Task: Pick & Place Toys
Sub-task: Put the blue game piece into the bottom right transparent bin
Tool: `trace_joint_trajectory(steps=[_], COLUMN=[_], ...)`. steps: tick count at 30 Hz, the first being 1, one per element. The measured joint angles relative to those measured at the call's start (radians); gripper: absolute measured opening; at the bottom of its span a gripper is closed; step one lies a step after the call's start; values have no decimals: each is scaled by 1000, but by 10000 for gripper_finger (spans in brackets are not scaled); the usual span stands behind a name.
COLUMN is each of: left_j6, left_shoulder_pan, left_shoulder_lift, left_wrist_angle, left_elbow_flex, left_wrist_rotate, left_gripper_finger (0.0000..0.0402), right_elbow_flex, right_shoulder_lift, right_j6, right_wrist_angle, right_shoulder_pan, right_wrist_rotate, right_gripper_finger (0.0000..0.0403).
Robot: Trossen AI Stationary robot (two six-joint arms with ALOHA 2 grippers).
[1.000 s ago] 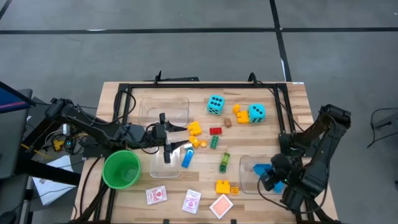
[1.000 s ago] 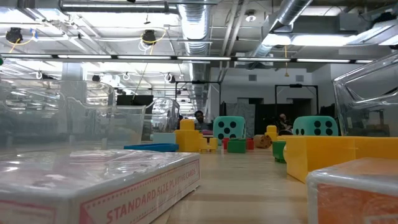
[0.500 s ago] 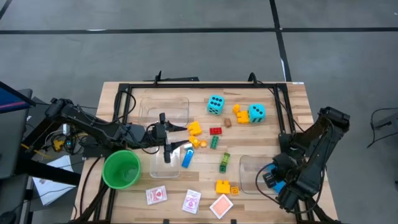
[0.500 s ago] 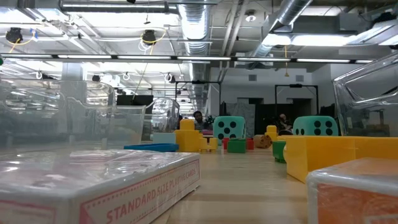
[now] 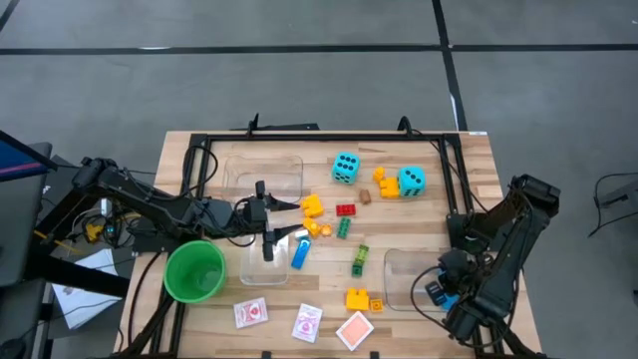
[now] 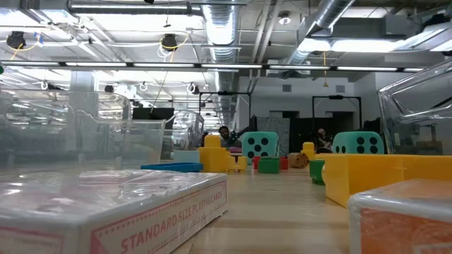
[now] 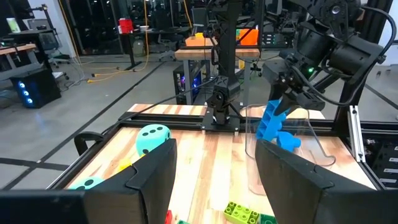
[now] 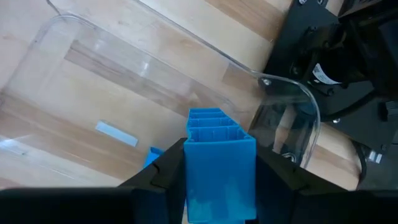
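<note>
Right gripper hangs over the clear bin at the worktop's right side, its fingers clamped on a blue brick held just above the bin's floor. Left gripper waits mid-worktop over another clear bin, fingers spread apart, a long blue brick just beside it. Both cyan dice sit at the far side, and playing cards lie along the near edge.

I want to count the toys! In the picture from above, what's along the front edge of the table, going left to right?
Green cup → first card pack → second card pack → orange-faced card pack → clear bin, where the right gripper holds a blue brick.
</note>
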Motion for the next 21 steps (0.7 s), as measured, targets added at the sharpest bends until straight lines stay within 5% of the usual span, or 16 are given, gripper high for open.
trace_joint_trajectory(steps=[11,21], left_j6=[0,0], left_shoulder_pan=[0,0], left_shoulder_lift=[0,0], left_wrist_angle=[0,0], left_elbow_flex=[0,0], left_wrist_rotate=[0,0], left_gripper_finger=[213,213], right_elbow_flex=[0,0], right_shoulder_lift=[0,0], right_j6=[-12,-30], right_wrist_angle=[0,16], right_shoulder_pan=[77,93], right_wrist_rotate=[-9,-5], right_gripper_finger=[139,183])
